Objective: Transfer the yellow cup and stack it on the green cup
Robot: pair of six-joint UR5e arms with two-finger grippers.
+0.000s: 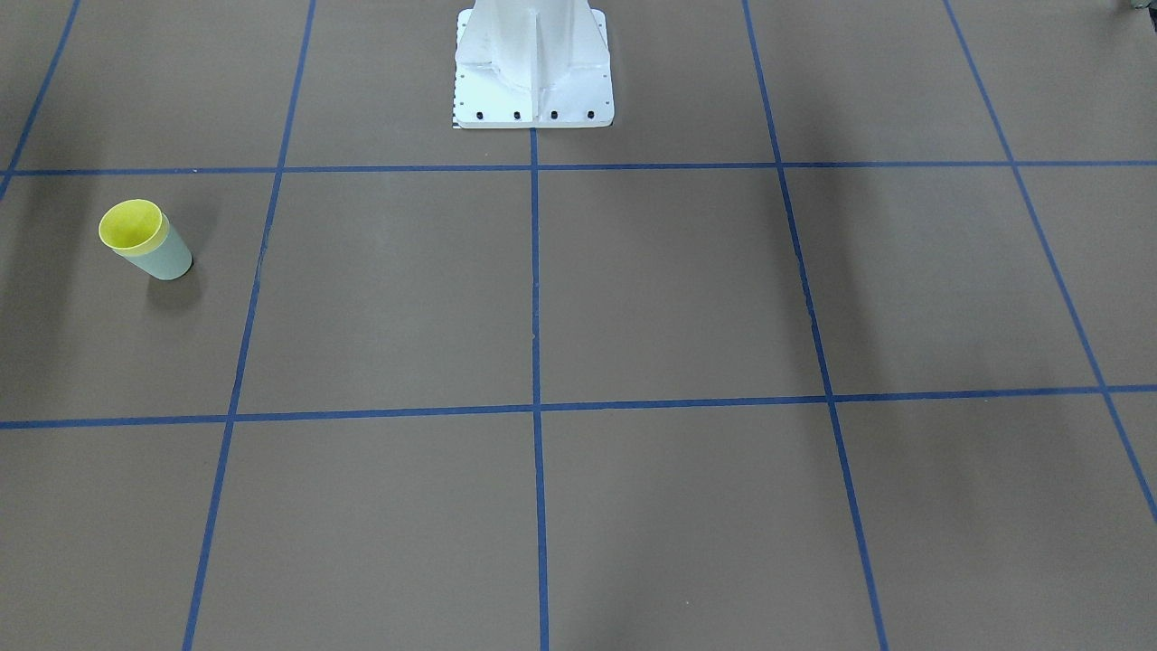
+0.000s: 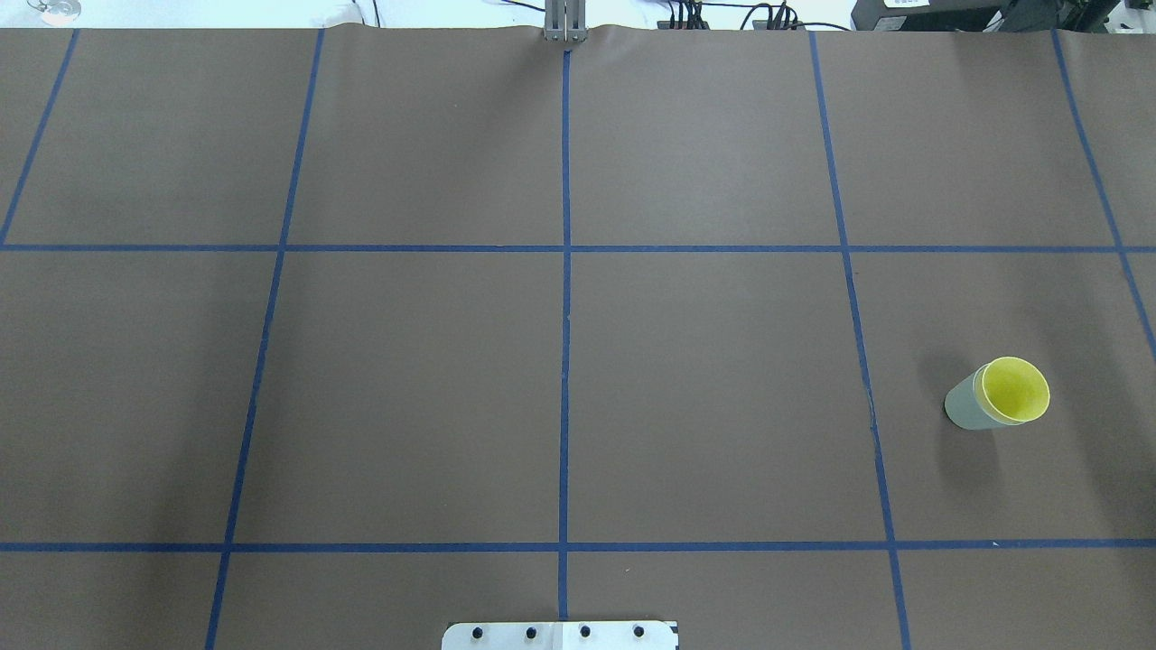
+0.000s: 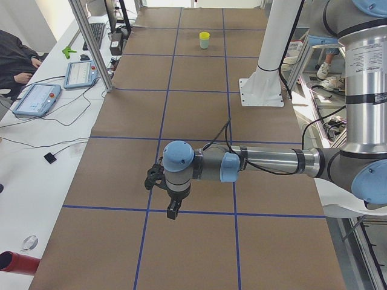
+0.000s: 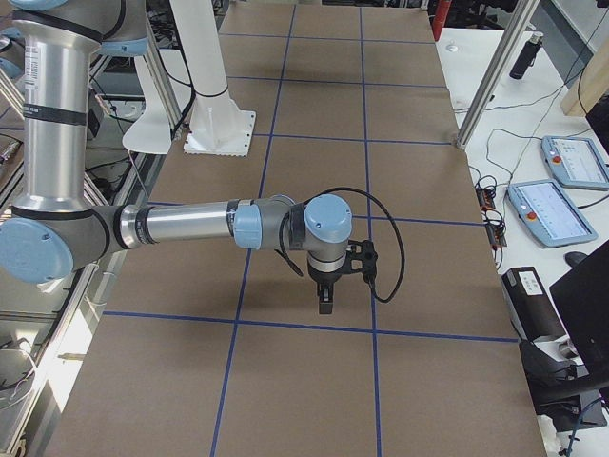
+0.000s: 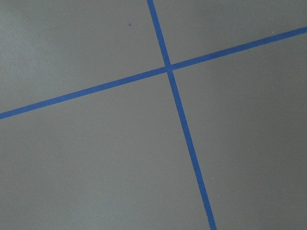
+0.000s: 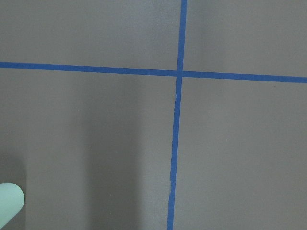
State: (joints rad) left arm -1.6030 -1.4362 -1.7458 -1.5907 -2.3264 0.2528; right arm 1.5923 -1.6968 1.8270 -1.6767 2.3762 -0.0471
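Here's the left arm [image 3: 272,162]: a brushed silver tube, grey joint housings and pale blue round caps on the joints. A black cable [image 3: 228,128] loops off the wrist toward 1 o'clock. The left fingers [image 3: 173,211] are slim and black, under a black wrist block. Over to the right arm [image 4: 186,224]: same silver tube, same blue caps, with a second cable [image 4: 400,249] curling out at 3 o'clock. The right fingers [image 4: 324,303] are black too. Between the arms stands a white pedestal [image 1: 533,54] that flares to a flat plate, with four black bolts [image 1: 516,116] along its 6 o'clock edge.
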